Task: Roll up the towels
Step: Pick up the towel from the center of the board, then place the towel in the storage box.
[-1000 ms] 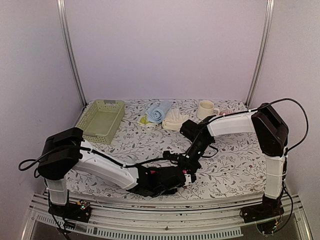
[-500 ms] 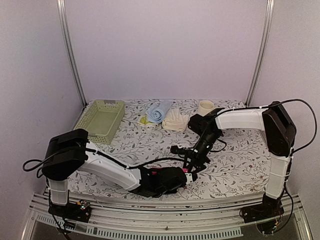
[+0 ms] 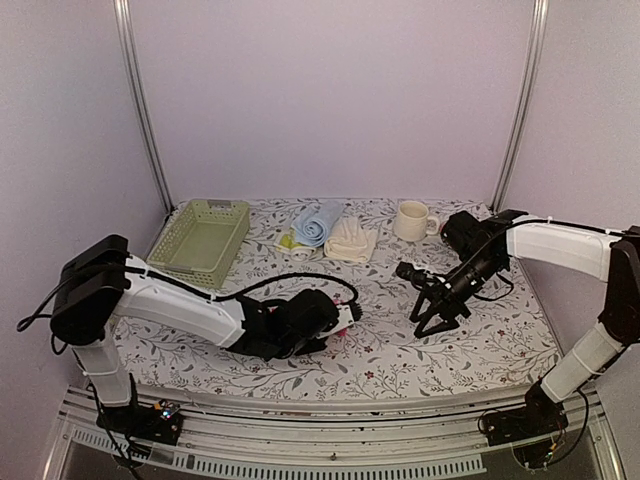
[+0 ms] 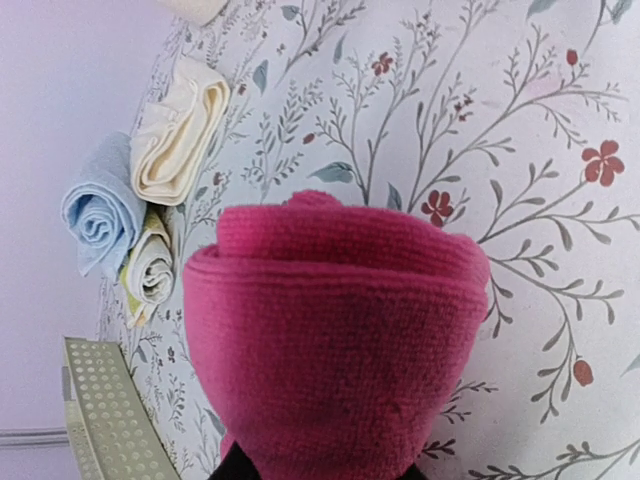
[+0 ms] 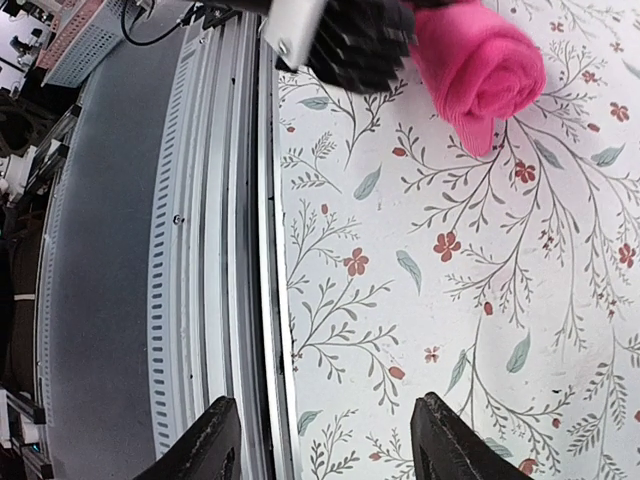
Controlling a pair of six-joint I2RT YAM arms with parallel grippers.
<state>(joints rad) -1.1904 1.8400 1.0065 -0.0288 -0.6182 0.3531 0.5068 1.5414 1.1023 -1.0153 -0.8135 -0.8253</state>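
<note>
Right wrist view: left fingers (image 5: 365, 45) clench the rolled pink towel (image 5: 480, 60); right fingers (image 5: 215, 445) hang spread. The roll's loose tail may unravel on release.

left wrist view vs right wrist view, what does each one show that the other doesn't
Only the left wrist view shows the light blue towel, the cream-white towel, the yellow-green towel and a corner of the mesh basket. Only the right wrist view shows the open right gripper, the table's ribbed metal edge and the left gripper from outside. Both show the rolled hot pink towel and the floral table cover.
</note>
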